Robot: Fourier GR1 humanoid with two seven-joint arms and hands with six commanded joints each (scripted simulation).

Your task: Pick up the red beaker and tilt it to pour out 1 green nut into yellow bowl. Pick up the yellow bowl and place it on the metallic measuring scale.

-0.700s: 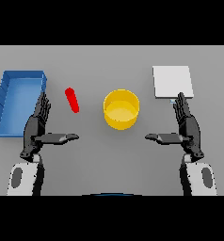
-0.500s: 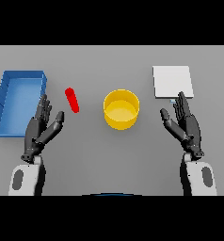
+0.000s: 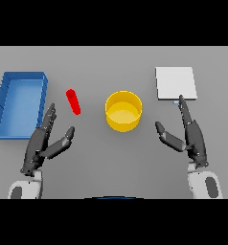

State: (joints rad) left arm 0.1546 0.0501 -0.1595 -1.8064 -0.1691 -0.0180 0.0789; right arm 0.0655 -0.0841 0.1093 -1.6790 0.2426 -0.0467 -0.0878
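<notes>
On the counter, the red beaker lay untouched at 10 o'clock of the yellow bowl, the scale at 2. Both steps remained. Left robot hand and right robot hand hovered, fingers apart, holding nothing.

My left hand and right hand are dark grey, with slim jointed fingers. My forearms are white with grey oval insets.

A blue tray with raised walls lay at the left. It rested flat on the grey table.
</notes>
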